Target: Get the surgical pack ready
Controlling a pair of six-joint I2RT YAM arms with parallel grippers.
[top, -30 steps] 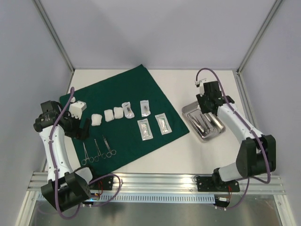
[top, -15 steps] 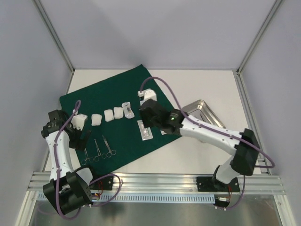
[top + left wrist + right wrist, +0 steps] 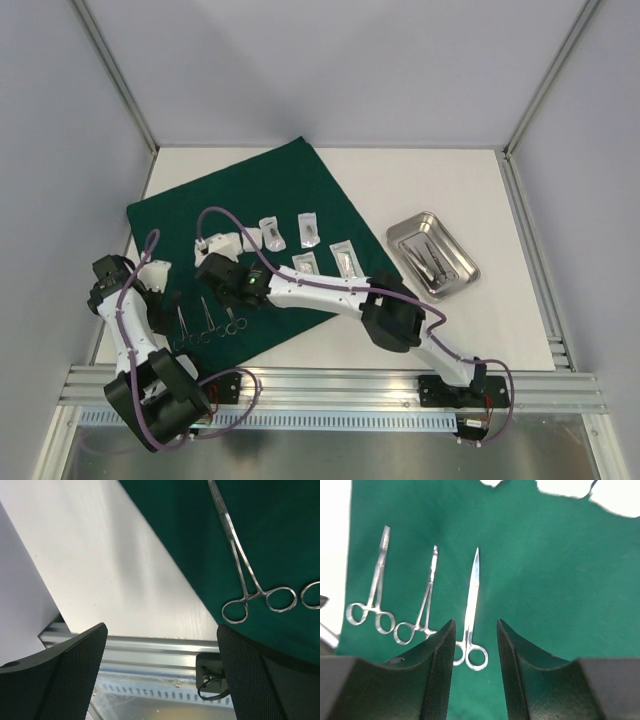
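Now the right gripper (image 3: pixel 475 626), half open and empty, hovers over the flat dark green cloth (image 3: pixel 560 590), with the slim steel scissors (image 3: pixel 472 597) directly below it. Probably it is picking up an instrument: next, it should descend and close on them. The left gripper (image 3: pixel 161 632) hangs wide open.

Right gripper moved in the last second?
Yes. In the top view the right gripper has swung left, from above the steel tray across to the green cloth, and is now over the scissors.
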